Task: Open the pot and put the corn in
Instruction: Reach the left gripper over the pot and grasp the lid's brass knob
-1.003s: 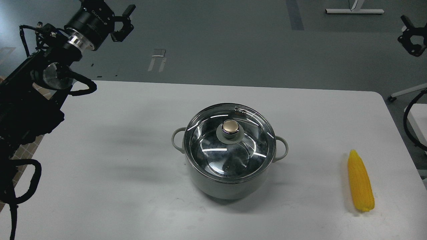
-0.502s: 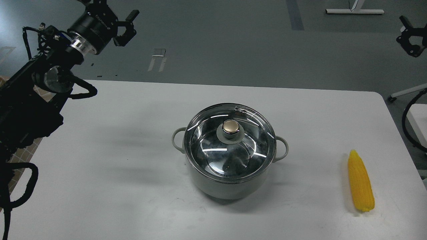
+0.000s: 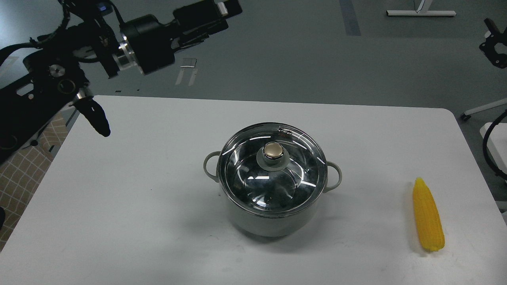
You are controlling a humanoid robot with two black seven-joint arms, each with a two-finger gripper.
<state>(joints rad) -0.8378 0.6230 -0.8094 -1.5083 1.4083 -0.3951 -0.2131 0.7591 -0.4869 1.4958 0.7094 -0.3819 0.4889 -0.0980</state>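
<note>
Left gripper side-on, gap unclear, lid on pot, corn far right, no legible text.

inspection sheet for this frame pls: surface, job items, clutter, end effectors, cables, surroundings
Surface: white table, faint scuffs near the front.
Pot: mid-table, upright, glass lid with gold knob seated on it.
Corn: lying flat on the table, right of the pot, apart from it, untouched.
Clutter: nothing seen.
Left end effector: high, past the table's far edge, left of the pot, pointing right; holds nothing, finger gap unclear.
Right end effector: at the right edge, off the table, partly cropped; state unclear.
Cables: black loops on the left arm; another black cable at the right edge.
Surroundings: grey floor, white stand base at the top right.
</note>
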